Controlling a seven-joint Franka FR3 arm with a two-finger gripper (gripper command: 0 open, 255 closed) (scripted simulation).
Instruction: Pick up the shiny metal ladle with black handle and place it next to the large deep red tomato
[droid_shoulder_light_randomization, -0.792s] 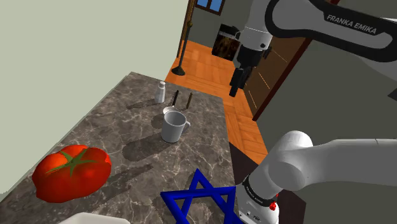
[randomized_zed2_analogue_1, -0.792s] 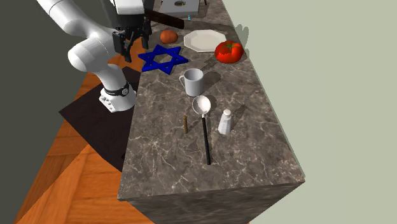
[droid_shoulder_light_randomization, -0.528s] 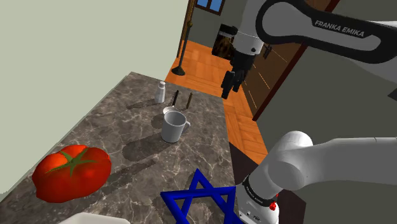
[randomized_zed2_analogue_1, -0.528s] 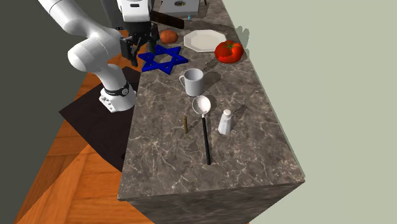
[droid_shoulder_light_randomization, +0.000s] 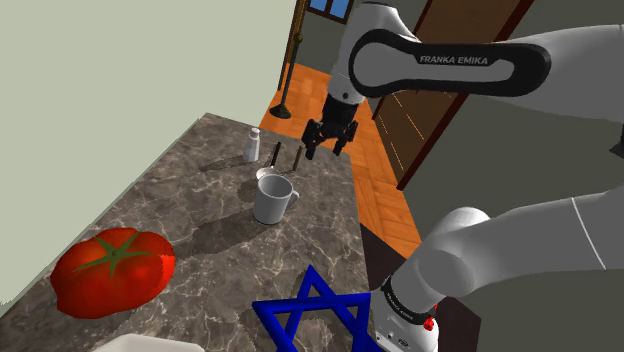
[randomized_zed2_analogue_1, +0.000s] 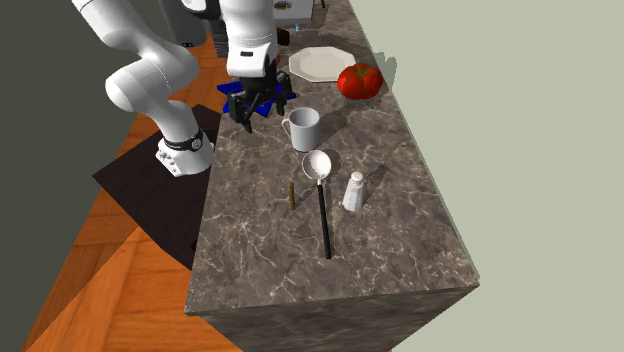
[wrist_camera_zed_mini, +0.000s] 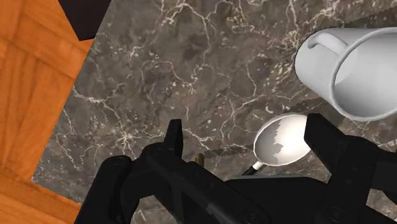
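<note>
The ladle lies flat on the dark marble counter (randomized_zed2_analogue_1: 270, 250); its shiny bowl (randomized_zed2_analogue_1: 317, 164) is beside the white mug (randomized_zed2_analogue_1: 303, 128) and its thin black handle (randomized_zed2_analogue_1: 324, 220) points away from the mug. In the wrist view the ladle bowl (wrist_camera_zed_mini: 280, 140) shows between the fingers, with the mug (wrist_camera_zed_mini: 353, 73) beyond it. My gripper (randomized_zed2_analogue_1: 255, 110) hangs open and holds nothing, above the counter's floor-side edge near the mug; in the shoulder view the gripper (droid_shoulder_light_randomization: 325, 140) is to the right of the ladle (droid_shoulder_light_randomization: 268, 173). The red tomato (droid_shoulder_light_randomization: 110, 270) sits at the counter's other end, by the wall.
A white shaker (randomized_zed2_analogue_1: 353, 191) stands right beside the ladle handle, and a short brown stick (randomized_zed2_analogue_1: 291, 194) lies on its other side. A blue star (droid_shoulder_light_randomization: 310, 315) and a white plate (randomized_zed2_analogue_1: 320, 63) lie near the tomato (randomized_zed2_analogue_1: 359, 80). Wooden floor (wrist_camera_zed_mini: 32, 95) runs past the counter edge.
The arm has swung from above the floor beside the counter to over the counter, and lower, toward the mug and ladle. The ladle and the other things have not moved.
</note>
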